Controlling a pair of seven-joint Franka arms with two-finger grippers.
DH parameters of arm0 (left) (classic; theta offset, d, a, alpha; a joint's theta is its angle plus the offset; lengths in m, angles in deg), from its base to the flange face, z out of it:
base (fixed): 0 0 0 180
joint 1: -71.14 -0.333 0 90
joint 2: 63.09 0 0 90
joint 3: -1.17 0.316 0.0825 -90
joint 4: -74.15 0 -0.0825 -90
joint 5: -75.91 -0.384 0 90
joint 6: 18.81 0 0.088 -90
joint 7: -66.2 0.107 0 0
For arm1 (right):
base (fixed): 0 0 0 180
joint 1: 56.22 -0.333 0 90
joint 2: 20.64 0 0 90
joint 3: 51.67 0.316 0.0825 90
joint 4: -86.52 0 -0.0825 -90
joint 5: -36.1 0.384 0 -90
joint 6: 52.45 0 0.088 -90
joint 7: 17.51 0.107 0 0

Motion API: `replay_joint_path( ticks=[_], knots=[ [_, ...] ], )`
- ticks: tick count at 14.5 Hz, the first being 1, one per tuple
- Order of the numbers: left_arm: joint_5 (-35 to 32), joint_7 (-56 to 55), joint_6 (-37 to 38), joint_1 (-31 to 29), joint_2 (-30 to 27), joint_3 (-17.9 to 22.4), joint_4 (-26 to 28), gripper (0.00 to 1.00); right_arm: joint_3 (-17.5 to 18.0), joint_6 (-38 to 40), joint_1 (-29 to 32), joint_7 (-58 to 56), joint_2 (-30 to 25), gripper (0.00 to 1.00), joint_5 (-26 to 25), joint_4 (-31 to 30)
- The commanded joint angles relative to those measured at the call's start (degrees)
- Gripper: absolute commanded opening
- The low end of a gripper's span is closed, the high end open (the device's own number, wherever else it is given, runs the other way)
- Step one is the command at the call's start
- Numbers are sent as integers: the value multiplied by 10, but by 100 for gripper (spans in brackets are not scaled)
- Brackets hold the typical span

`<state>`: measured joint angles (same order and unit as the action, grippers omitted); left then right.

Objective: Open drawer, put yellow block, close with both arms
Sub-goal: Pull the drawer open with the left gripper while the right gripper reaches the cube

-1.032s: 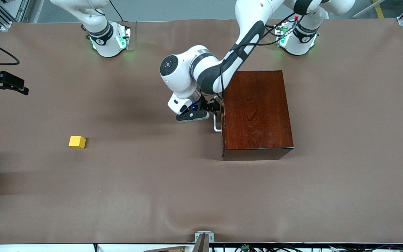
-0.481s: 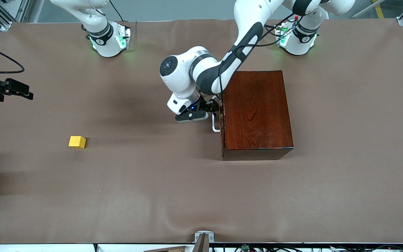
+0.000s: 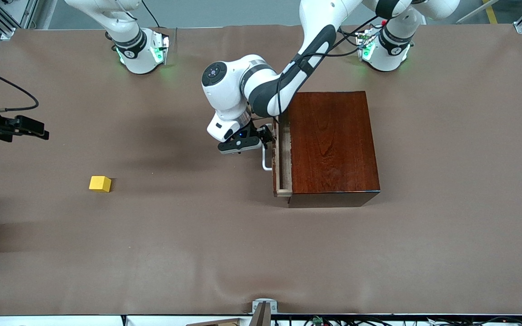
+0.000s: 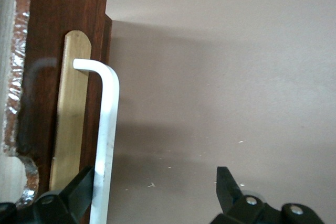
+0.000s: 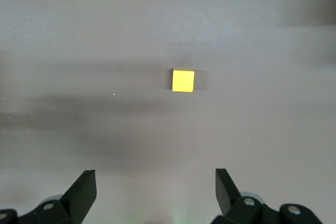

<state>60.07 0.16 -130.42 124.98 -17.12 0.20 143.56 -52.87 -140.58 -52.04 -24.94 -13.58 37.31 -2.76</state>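
The mahogany box (image 3: 331, 142) stands mid-table near the left arm's base. Its drawer (image 3: 282, 158) is pulled out a little and a strip of light wood lining shows. My left gripper (image 3: 268, 137) is at the white bar handle (image 3: 265, 160). In the left wrist view the gripper (image 4: 155, 174) is open, one finger (image 4: 79, 187) sits between the handle (image 4: 107, 119) and the drawer front (image 4: 47, 51). The yellow block (image 3: 100, 184) lies on the table toward the right arm's end. My right gripper (image 3: 39, 129) is open and empty above the table beside the block (image 5: 183, 80), with wide-apart fingers (image 5: 84, 187).
The brown table mat (image 3: 224, 244) covers the whole table, with slight wrinkles along the edge nearest the front camera. A metal bracket (image 3: 264, 308) sits at that edge. Both green-lit arm bases stand along the edge farthest from the front camera.
My left gripper has drawn the handle toward the right arm's end, and the drawer has slid from shut to slightly open. My right gripper has drifted a little toward the yellow block.
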Motion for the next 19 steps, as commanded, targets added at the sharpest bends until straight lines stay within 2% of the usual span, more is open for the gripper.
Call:
replay_joint_path(
  ticks=[1,15,19],
  knots=[
    [7,-36,-32,8,15,-4,-20,100,9,-6,13,16,11,100,-6,2],
    [10,-114,-132,17,36,-10,-21,100,9,-62,12,22,66,100,-4,0],
    [13,-118,-138,19,34,-17,-21,100,9,-95,12,22,72,100,-4,-23]
  ],
)
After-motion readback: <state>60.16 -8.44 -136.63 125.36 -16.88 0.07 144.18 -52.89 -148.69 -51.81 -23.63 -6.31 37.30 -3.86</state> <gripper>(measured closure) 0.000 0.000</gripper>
